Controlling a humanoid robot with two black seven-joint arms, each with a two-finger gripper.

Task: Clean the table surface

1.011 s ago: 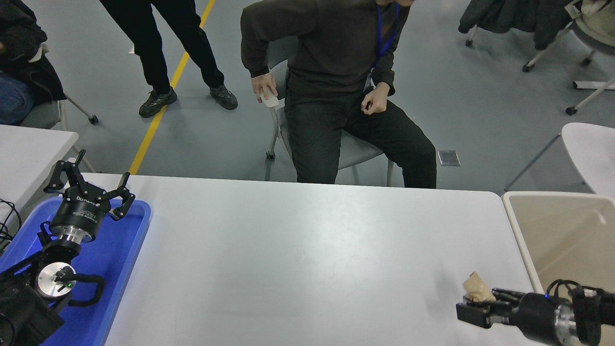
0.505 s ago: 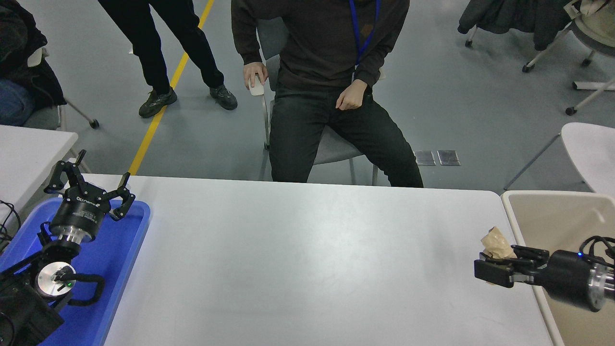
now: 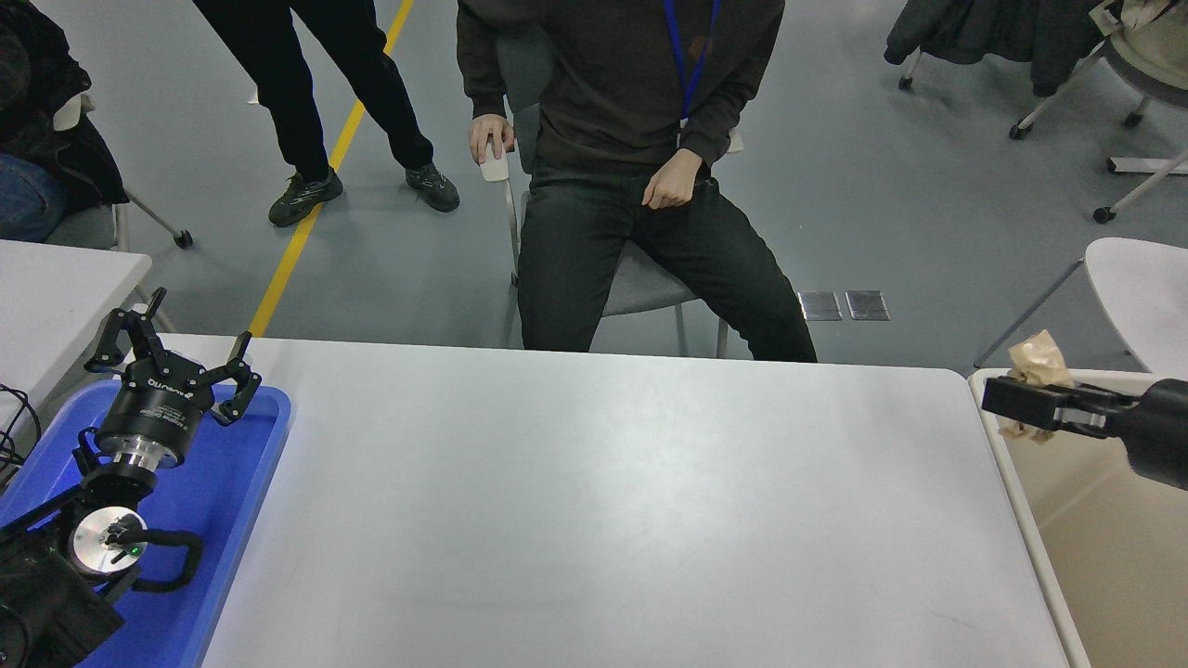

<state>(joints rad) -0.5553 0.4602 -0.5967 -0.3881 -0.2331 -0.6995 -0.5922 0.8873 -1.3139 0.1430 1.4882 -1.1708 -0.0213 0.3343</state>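
Note:
The table surface (image 3: 603, 501) is a wide, matte white-grey top with rounded corners, filling the lower part of the head view. At the right edge my right gripper (image 3: 1016, 406) is shut on a crumpled brown paper wad (image 3: 1038, 357) and holds it in the air over the far-left corner of the beige bin (image 3: 1104, 547), past the table's right edge. My left gripper (image 3: 172, 348) is parked at the lower left, open, above the blue tray (image 3: 232, 492).
The blue tray lies on the table's left end. A seated person (image 3: 640, 167) faces the table's far side, a standing person (image 3: 306, 83) is further left. A smaller white table (image 3: 56, 288) shows at the left, chairs at the upper right.
My right gripper has carried the paper wad up and to the right, off the table and over the bin's rim. The seated person has shifted on the chair. The left arm has stayed still.

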